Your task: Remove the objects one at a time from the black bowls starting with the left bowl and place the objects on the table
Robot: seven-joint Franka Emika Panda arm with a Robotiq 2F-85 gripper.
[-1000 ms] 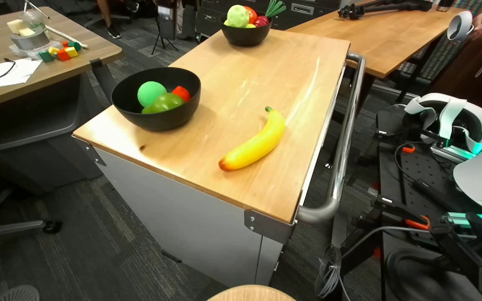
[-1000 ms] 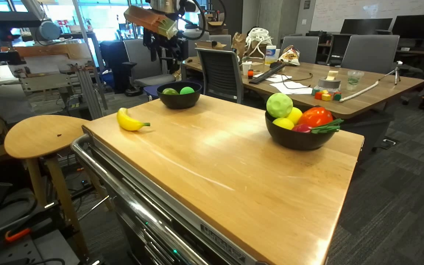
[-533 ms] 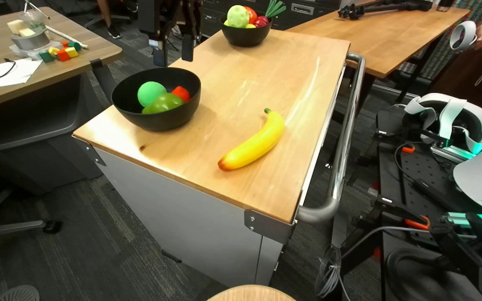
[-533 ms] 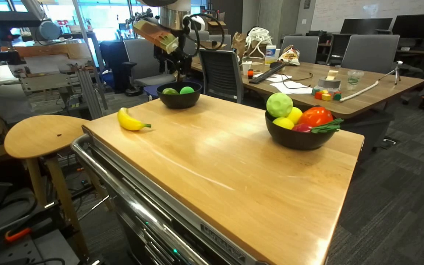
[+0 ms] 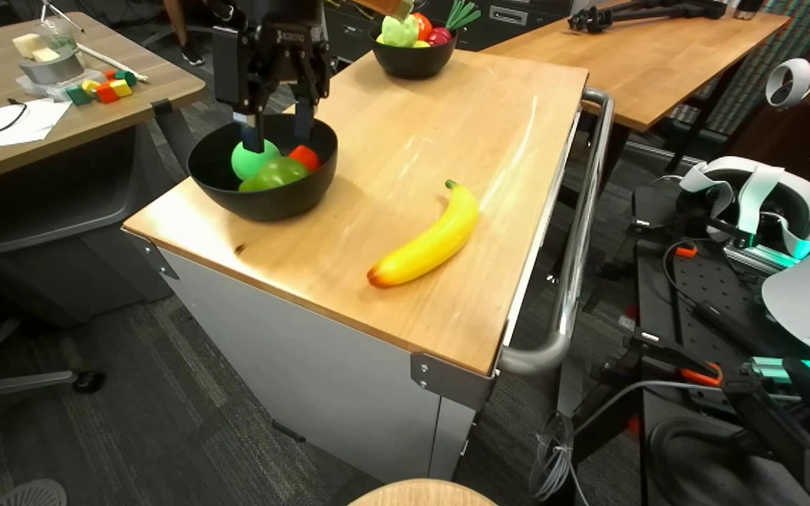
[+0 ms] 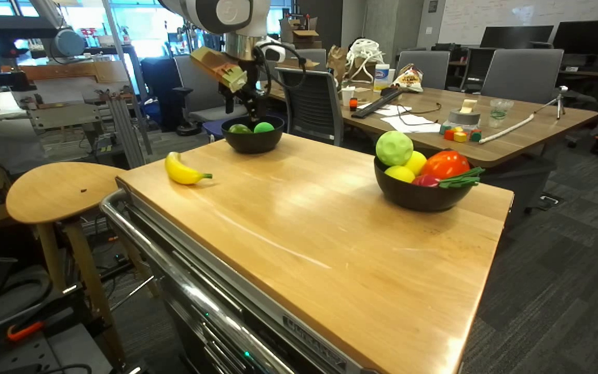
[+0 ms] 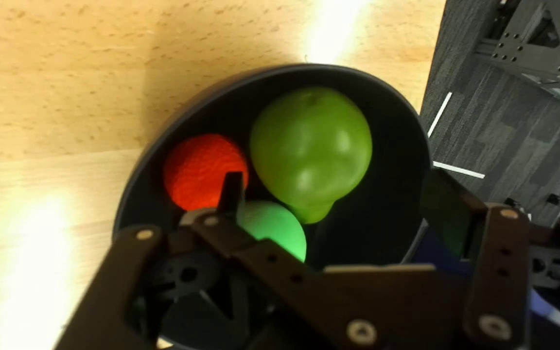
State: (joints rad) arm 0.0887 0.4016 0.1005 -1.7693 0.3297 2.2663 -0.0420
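The left bowl [image 5: 264, 205], large and matte black, stands near the corner of the light wood table [image 5: 405, 140]; it also shows in the wrist view [image 7: 136, 187]. It holds a light green ball [image 7: 280, 231], a red ball [image 7: 200, 167] and a dark green pear-shaped piece [image 7: 311, 146]. My gripper [image 5: 278, 139] points down over this bowl, open and empty, fingers wide apart. In the wrist view one finger overlaps the red and light green balls; the other is at the opposite rim. The banana [image 5: 429, 239] lies on the table. The second bowl [image 6: 423, 200] holds a pale green apple [image 6: 394, 148] and a tomato [image 6: 445, 164].
The second bowl also has yellow balls [image 6: 399, 174] and a dark red piece [image 6: 425, 181] with green leaves. A metal bar handle [image 5: 577, 246] runs along a table side. A cluttered wooden desk [image 6: 491, 137], a chair [image 6: 312, 104] and a round stool [image 6: 63, 189] stand nearby.
My gripper has come into view from above and lowered over the left bowl, its fingertips now at about rim height or lower. The bowls, fruits and banana look unmoved.
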